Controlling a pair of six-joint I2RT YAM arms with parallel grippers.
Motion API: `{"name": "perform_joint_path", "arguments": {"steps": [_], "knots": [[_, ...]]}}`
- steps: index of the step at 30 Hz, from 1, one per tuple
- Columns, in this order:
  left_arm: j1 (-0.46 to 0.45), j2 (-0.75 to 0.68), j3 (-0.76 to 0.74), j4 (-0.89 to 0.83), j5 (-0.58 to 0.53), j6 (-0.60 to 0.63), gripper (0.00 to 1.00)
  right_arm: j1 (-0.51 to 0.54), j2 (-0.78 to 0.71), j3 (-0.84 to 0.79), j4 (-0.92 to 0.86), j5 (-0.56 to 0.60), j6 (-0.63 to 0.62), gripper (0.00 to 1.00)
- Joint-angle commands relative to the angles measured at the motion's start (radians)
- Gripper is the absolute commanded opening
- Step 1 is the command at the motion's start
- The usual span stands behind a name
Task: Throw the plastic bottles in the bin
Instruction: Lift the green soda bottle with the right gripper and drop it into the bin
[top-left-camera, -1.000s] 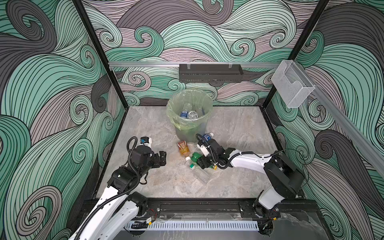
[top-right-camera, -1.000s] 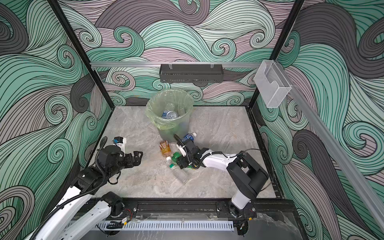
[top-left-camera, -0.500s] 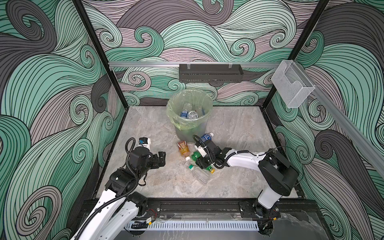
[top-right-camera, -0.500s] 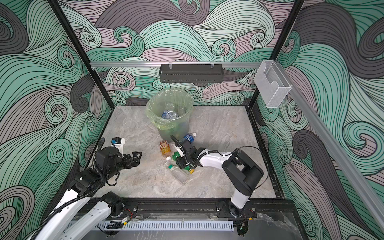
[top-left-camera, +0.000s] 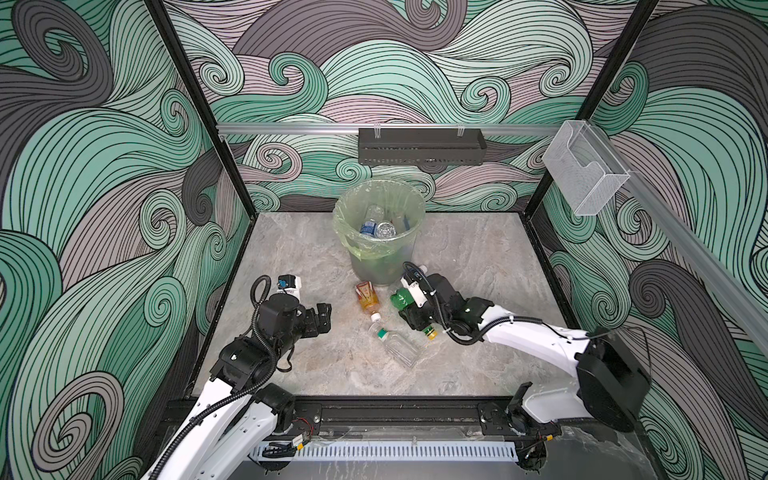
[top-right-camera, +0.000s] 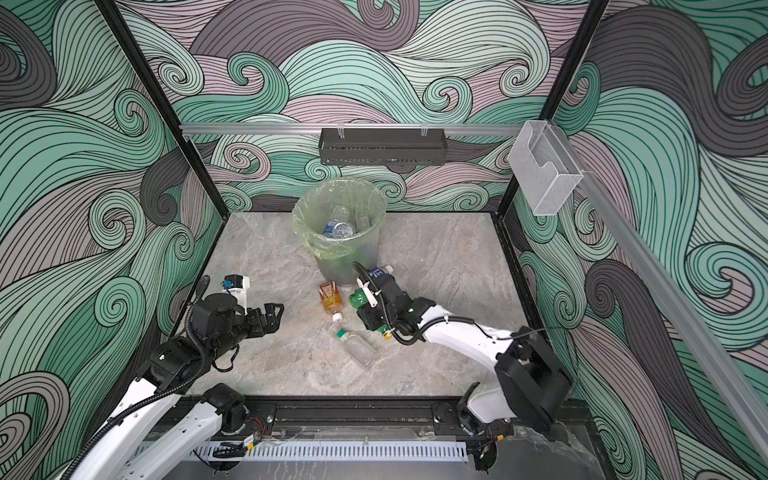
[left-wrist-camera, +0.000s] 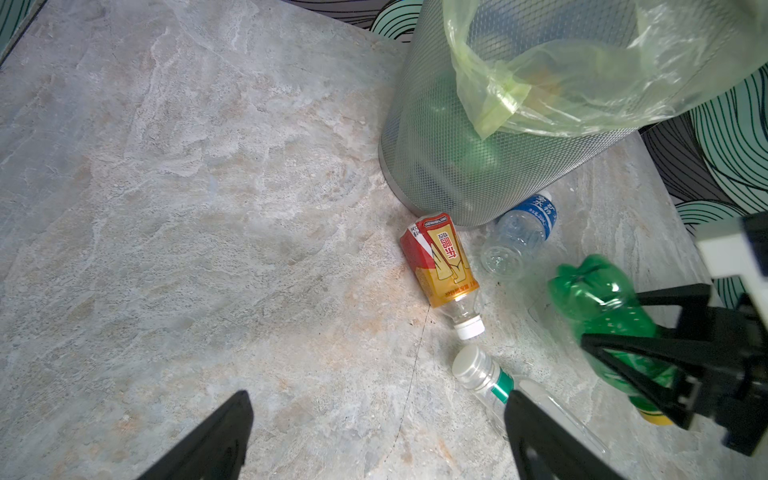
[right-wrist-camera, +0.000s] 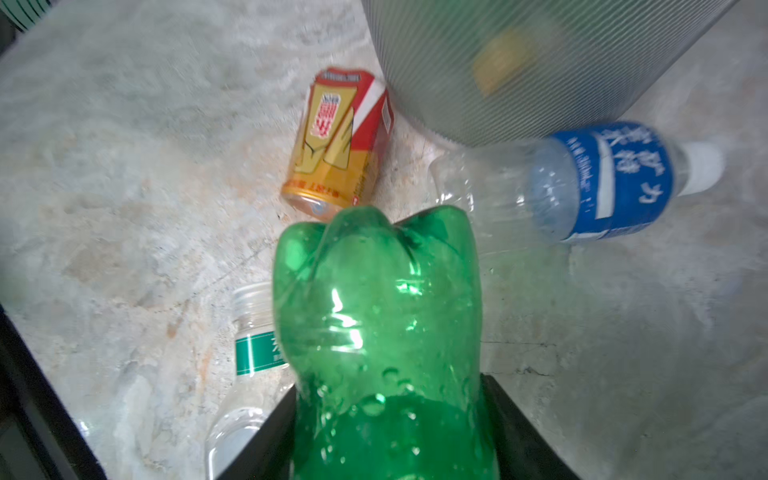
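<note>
Pickup is proceeding: right claw (right-wrist-camera: 388, 386) is gripping green bottle (right-wrist-camera: 374, 299) beside bin (left-wrist-camera: 478, 166), probably needing a lift over its rim next; left claw (left-wrist-camera: 376, 399) is hovering open.

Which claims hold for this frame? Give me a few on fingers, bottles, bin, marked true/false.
1. The right fingers are shut on the green bottle. True.
2. The left fingers hold the orange bottle. False: they are open and empty; the orange bottle lies on the table.
3. The bin is empty. False: several bottles lie inside it.
4. The blue-label bottle lies by the bin's base. True.
5. The clear bottle with the green band stands upright. False: it lies on its side.
</note>
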Motion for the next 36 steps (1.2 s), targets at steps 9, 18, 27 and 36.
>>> {"name": "perform_joint_path", "arguments": {"steps": [9, 18, 27, 36], "knots": [[0.005, 0.022, 0.016, 0.001, -0.003, 0.011, 0.96, -0.055, -0.373, -0.027, -0.134, 0.075, -0.017, 0.55], [0.005, 0.019, 0.02, 0.019, -0.014, 0.013, 0.96, -0.077, -0.534, -0.073, -0.146, 0.095, 0.016, 0.55], [0.005, 0.03, 0.027, 0.012, -0.007, 0.015, 0.95, -0.091, -0.584, -0.084, -0.147, 0.101, 0.038, 0.54], [0.005, 0.03, 0.049, 0.009, -0.014, 0.026, 0.95, -0.176, -0.27, 0.343, -0.148, -0.011, -0.076, 0.54]]}}
